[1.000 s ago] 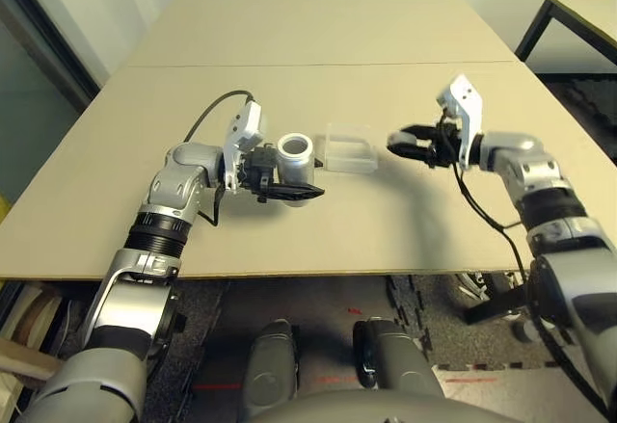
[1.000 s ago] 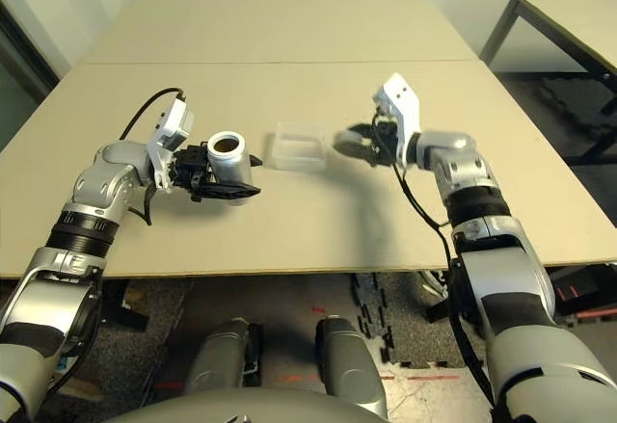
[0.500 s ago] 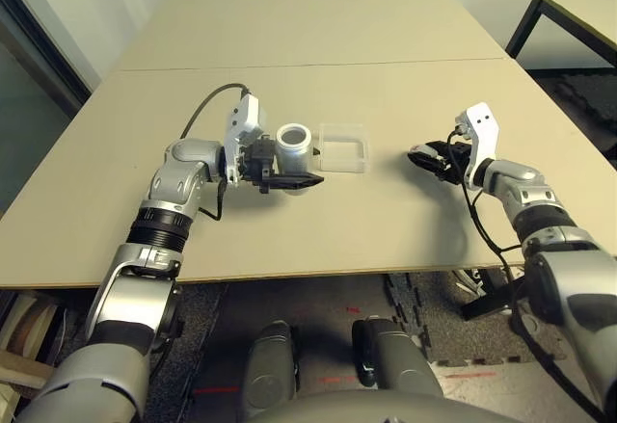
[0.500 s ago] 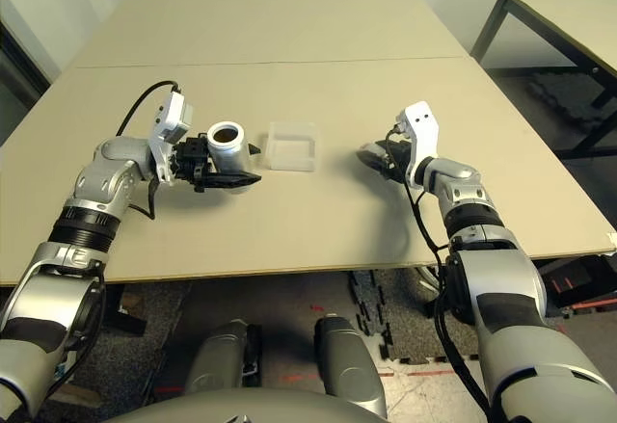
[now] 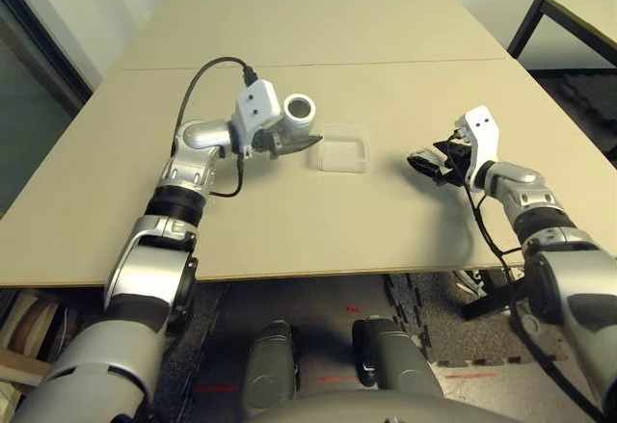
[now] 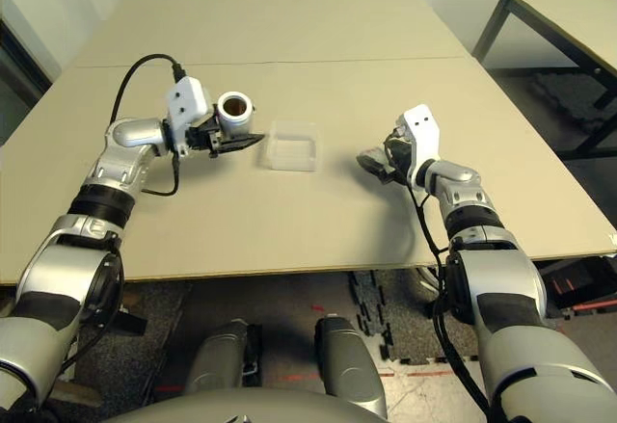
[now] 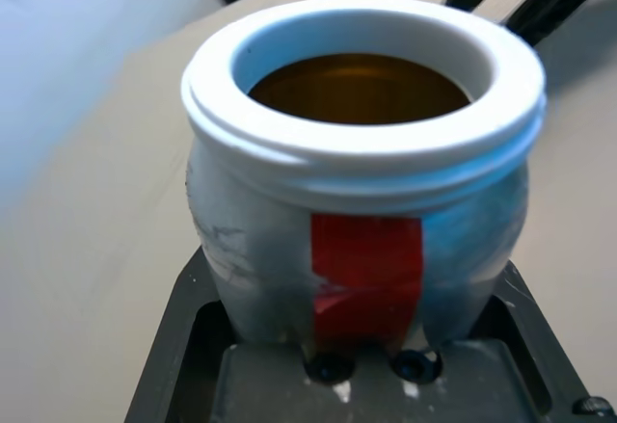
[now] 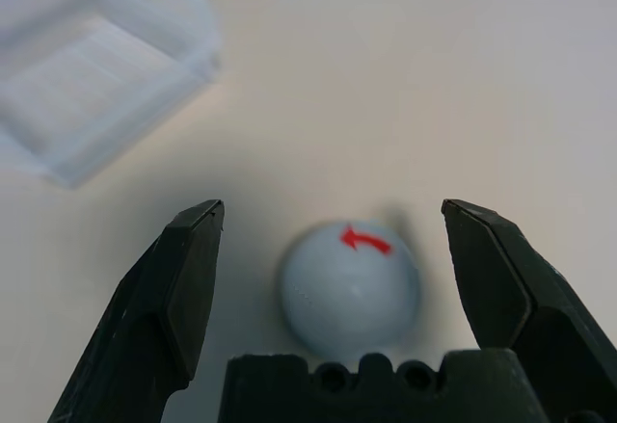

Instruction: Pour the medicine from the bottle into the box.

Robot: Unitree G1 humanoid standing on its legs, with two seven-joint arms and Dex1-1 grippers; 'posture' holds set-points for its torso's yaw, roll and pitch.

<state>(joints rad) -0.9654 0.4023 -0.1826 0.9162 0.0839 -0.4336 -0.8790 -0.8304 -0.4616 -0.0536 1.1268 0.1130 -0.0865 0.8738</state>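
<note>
Likely at the carrying step: grasping the open bottle (image 7: 366, 182) in left end effector (image 6: 254, 122), beside the clear box (image 5: 344, 166) on the desk (image 5: 386, 230). With right end effector (image 8: 333, 203) released around the lid (image 8: 352, 293). Next, bring bottle over box, then tilt slowly.

We see the bottle (image 5: 299, 115) held in the left gripper (image 5: 287, 142), left of the box (image 5: 343, 149) on the table (image 5: 289, 235); a cap (image 8: 350, 290) lies right of the box, between the right gripper's (image 8: 333, 213) fingers.
</note>
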